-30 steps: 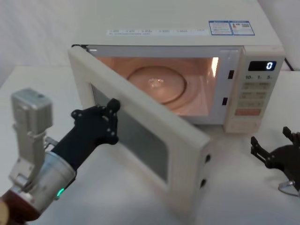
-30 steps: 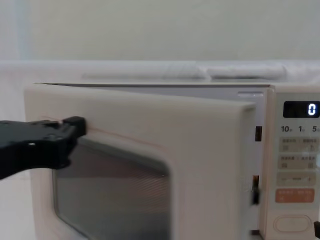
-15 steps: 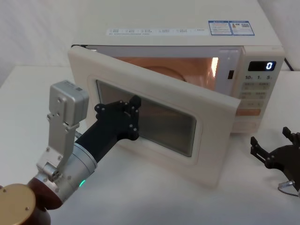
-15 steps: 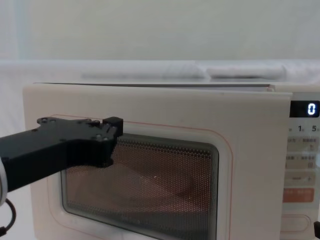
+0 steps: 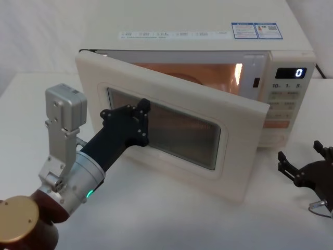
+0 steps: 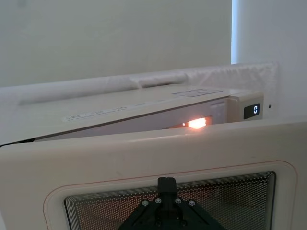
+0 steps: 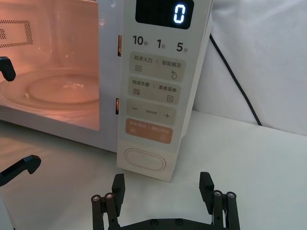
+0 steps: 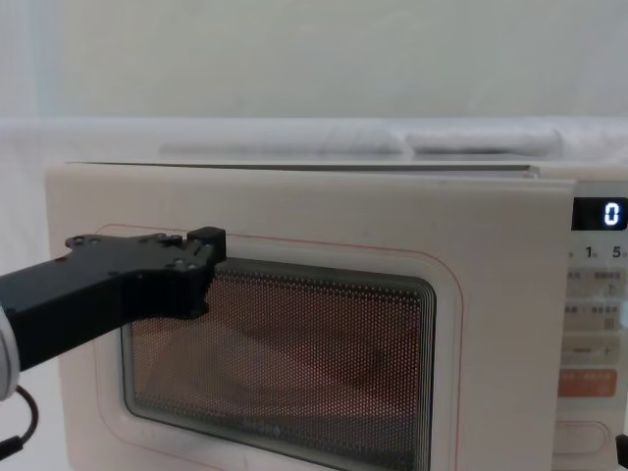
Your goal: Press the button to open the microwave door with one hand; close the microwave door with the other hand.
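Note:
The cream microwave [image 5: 208,42] stands at the back of the table with its cavity lit orange. The microwave door [image 5: 235,172] hangs partly open, hinged at the left, its free edge a short way out from the control panel. My left gripper [image 5: 143,107] is shut, and its tip rests on the upper left of the door's dark window [image 8: 314,373]; the tip also shows against the mesh in the left wrist view [image 6: 166,183]. My right gripper [image 7: 162,186] sits open low on the table, just in front of the wide cream button [image 7: 144,160], not touching it.
The black display [image 5: 291,73] reads "0" above the small keys and the orange key [image 7: 149,131]. A black cable [image 7: 235,81] runs down behind the microwave on the right. Bare white table [image 5: 166,219] lies in front of the door, and a white wall stands behind.
The door has swung from wide open to only partly open, pushed by my left gripper, which has shifted slightly left on the window. The right gripper has stayed where it was.

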Action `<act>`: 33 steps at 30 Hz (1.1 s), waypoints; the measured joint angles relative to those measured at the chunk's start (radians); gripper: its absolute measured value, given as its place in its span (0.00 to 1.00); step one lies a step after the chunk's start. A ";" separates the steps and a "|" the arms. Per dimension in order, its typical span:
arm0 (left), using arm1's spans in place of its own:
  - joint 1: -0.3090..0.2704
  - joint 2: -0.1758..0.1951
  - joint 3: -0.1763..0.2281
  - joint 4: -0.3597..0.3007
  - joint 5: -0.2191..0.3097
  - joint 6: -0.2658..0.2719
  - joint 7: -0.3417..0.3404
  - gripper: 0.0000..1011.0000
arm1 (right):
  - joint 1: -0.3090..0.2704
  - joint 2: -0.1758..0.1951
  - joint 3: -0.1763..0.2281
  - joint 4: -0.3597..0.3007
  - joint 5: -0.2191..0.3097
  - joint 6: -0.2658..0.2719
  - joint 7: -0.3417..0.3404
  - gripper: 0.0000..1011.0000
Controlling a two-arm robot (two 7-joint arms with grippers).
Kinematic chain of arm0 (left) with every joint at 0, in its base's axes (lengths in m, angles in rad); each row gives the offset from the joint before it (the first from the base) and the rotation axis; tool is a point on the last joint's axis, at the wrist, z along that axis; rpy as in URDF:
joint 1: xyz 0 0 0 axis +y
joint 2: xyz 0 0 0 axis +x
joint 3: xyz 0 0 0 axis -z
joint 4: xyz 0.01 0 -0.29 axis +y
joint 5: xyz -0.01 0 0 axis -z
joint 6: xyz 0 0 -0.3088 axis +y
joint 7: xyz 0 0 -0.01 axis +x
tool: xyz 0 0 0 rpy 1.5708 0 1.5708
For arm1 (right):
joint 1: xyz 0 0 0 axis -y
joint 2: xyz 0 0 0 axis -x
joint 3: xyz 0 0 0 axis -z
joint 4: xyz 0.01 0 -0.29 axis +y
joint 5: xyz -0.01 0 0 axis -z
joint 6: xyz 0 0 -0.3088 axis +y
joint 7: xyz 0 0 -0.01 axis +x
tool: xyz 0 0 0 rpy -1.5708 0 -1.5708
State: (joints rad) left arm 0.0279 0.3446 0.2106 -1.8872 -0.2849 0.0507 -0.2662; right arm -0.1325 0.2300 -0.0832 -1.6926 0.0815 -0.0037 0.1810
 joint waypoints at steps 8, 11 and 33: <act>-0.032 -0.001 0.018 0.033 0.005 -0.001 -0.012 0.00 | 0.000 0.000 0.000 0.000 0.000 0.000 0.000 0.99; -0.039 0.000 0.024 0.038 0.009 0.002 -0.015 0.00 | 0.000 0.000 0.000 0.000 0.000 0.000 0.000 0.99; -0.114 -0.048 0.060 0.069 0.028 0.039 0.009 0.00 | 0.000 0.000 0.000 0.000 0.000 0.000 0.000 0.99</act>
State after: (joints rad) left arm -0.0858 0.2968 0.2706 -1.8177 -0.2567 0.0894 -0.2573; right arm -0.1325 0.2300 -0.0832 -1.6927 0.0815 -0.0037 0.1809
